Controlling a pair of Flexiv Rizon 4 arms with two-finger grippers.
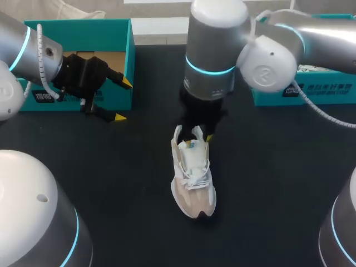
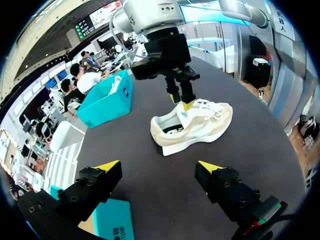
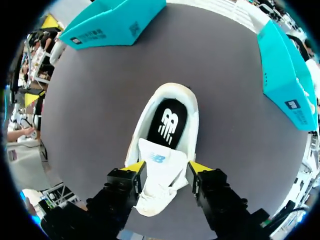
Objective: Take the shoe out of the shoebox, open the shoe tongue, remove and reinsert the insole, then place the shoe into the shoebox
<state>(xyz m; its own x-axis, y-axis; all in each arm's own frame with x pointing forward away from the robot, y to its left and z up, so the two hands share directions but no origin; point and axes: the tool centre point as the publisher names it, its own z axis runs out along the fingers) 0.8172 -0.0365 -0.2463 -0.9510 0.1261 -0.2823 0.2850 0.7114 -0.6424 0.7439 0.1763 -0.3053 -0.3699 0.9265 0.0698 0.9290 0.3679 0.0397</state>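
Watching my right end effector (image 1: pixel 201 135), clenched on the tongue (image 3: pixel 162 160) of the shoe (image 1: pixel 192 183) at the frame's centre, I worry a hard pull drags the unheld shoe across the table (image 1: pixel 278 194), or the thin tongue slips free. My left end effector (image 1: pixel 122 100), released, hovers upper left by the shoebox (image 1: pixel 111 94), too far to steady it.

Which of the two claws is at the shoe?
The right claw, at the tongue of the shoe; the left claw hangs open near a teal box.
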